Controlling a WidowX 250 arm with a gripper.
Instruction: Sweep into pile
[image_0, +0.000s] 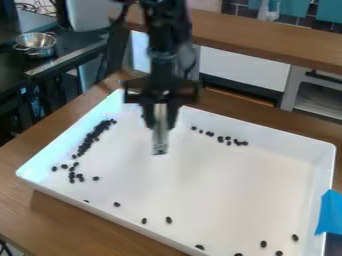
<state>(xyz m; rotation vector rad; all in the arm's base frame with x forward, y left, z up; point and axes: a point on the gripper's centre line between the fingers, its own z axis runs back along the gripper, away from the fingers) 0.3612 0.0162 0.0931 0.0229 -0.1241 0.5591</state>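
Wooden table (41, 216) is carrying a white tray (280, 140); small, dark, oval pieces (169, 220) are lying inside, some bunching near two walls, one getting cut off below. Tool (160, 124) is clasping a blurred greyish strip (160, 143).

No readable lettering or numbers anywhere.

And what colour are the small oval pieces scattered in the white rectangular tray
The small oval pieces look black, seen best in the camera view.
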